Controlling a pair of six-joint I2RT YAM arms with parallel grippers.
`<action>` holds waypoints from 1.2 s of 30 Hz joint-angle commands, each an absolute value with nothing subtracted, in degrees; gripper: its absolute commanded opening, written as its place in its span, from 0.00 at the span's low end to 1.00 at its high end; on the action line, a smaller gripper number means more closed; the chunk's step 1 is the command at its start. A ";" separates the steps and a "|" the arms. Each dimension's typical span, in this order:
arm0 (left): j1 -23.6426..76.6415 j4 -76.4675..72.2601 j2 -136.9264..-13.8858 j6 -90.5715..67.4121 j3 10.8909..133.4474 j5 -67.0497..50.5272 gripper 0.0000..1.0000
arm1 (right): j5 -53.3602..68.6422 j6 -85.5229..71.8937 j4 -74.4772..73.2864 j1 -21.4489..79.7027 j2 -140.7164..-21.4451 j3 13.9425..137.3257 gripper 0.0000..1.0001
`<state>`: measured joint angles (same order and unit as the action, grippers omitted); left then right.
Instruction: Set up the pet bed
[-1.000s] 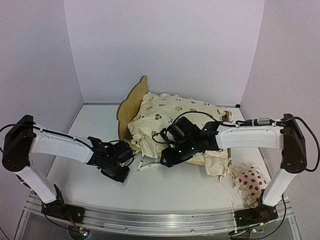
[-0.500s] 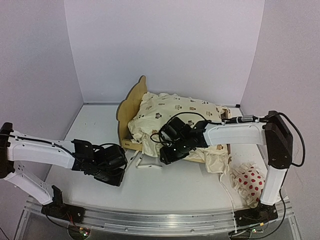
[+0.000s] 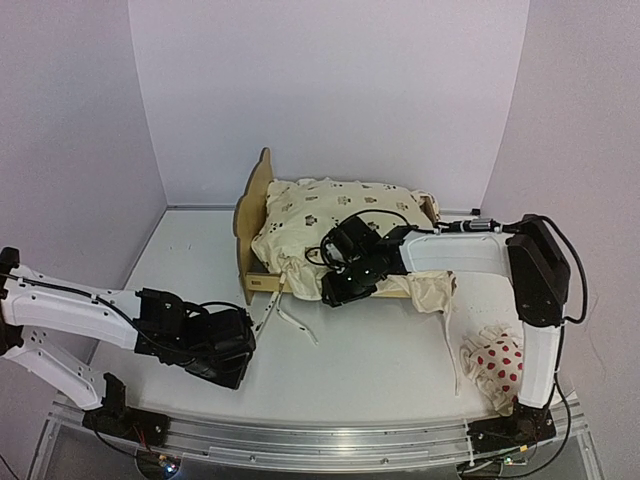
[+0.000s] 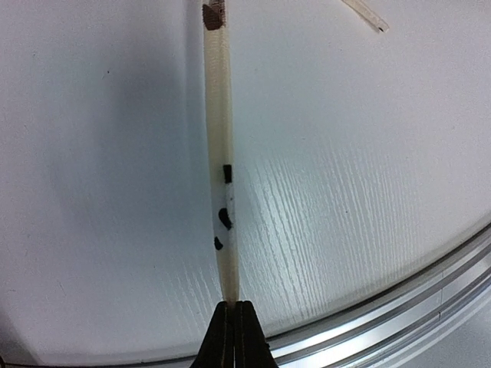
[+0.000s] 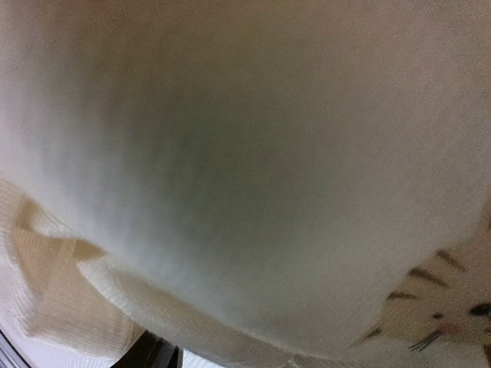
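The pet bed [image 3: 252, 205] stands mid-table, with its scalloped plywood headboard at the left. The cream animal-print cushion [image 3: 320, 215] covers its base. My left gripper [image 3: 240, 340] is low over the table in front of the bed's left corner. It is shut on the end of a cream cushion tie [image 4: 222, 192], which runs taut from the closed fingertips [image 4: 234, 307]. My right gripper [image 3: 335, 288] is pressed into the cushion's near edge. The right wrist view is filled with blurred cushion fabric [image 5: 253, 176], so its jaws are mostly hidden.
A small white red-dotted pillow [image 3: 500, 362] lies at the near right beside the right arm's base. A second loose tie [image 3: 300, 328] lies on the table in front of the bed. The table's metal front rail [image 4: 399, 299] is just in front of my left gripper.
The bed and cushion have shifted back and turned, and the cushion lies flatter. My left gripper has drawn back toward the near-left with the tie. My right gripper has moved back with the cushion's edge.
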<state>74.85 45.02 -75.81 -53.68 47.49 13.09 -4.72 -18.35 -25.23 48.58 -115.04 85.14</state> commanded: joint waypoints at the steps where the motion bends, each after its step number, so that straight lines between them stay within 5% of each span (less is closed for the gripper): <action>1: 76.96 49.37 -73.91 -56.25 49.43 10.12 0.00 | -4.92 -16.16 -23.38 46.01 -115.95 86.49 0.50; 10: 76.94 45.72 -72.13 -55.46 47.07 14.89 0.00 | 12.03 -15.19 -23.29 48.56 -106.16 77.03 0.54; 20: 76.95 42.11 -70.65 -53.18 45.45 18.95 0.00 | 4.30 -17.97 -9.83 57.67 -111.68 77.78 0.57; 36: 76.96 40.97 -64.22 -52.38 41.41 19.67 0.00 | -9.30 -25.20 1.34 57.76 -127.61 91.84 0.53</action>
<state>76.58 41.43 -66.45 -53.48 41.93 18.34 -4.45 -23.88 -3.12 57.74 -125.47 87.48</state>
